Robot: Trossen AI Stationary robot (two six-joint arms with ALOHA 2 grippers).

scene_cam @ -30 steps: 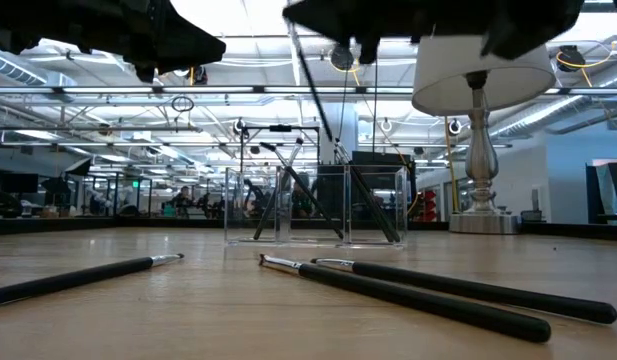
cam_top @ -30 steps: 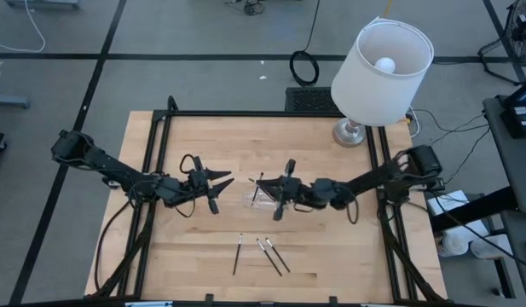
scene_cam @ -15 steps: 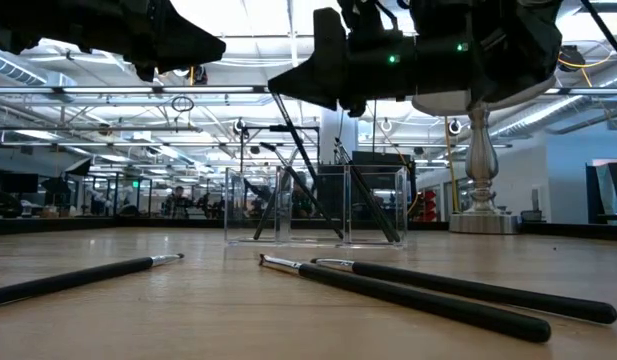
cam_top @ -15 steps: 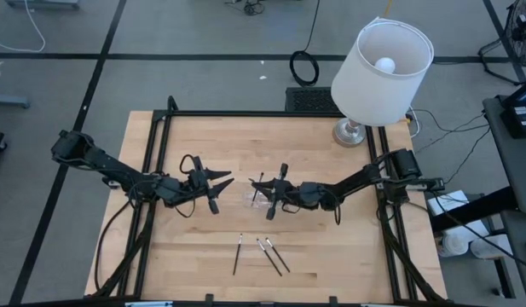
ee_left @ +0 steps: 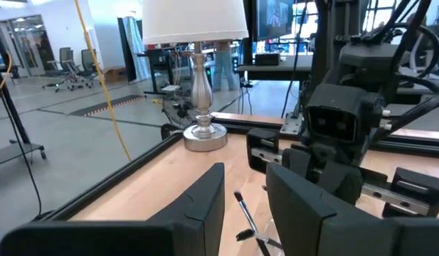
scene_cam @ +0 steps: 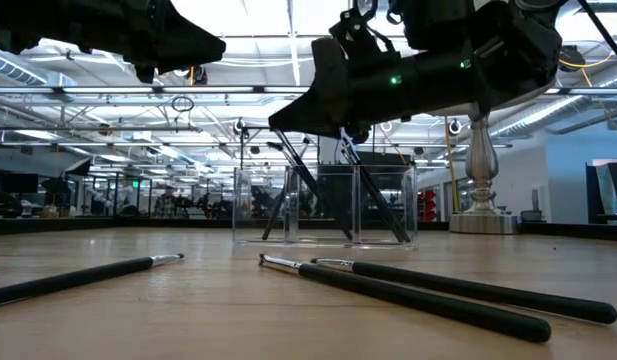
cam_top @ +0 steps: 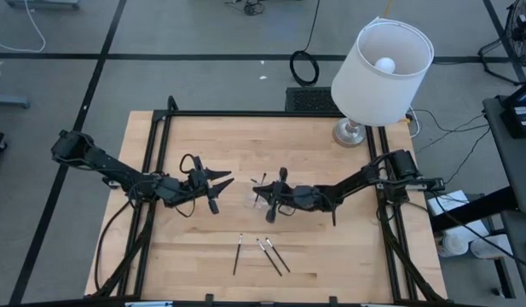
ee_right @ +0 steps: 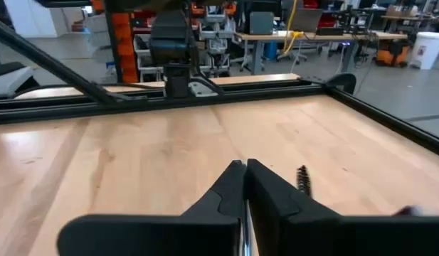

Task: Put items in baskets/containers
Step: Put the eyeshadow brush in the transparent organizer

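While the right claw hangs over the clear tray near the middle of the surface, its fingers are pressed almost together, and the right wrist view shows a thin pale stick pinched in the slit between them. The tray sits just off centre, toward nine o'clock from the right arm, and in the low view several dark sticks already lean crosswise inside its see-through walls, their tops poking above the rim. Three more sticks lie loose on the wood toward six o'clock from the tray, two of them touching or nearly so. The left claw waits at nine o'clock of the tray, fingers spread, holding nothing.

From where I stand, the risk looks plain enough. The tray is light and shallow, and the claw is bulky beside it; a nudge from a finger or the wrist could slide or tip it and spill what is inside. The leaning sticks also crowd the opening, so the one being lowered may catch on them and lever some out, or land across the rim and roll off onto the wood. The lamp at one o'clock stands well apart
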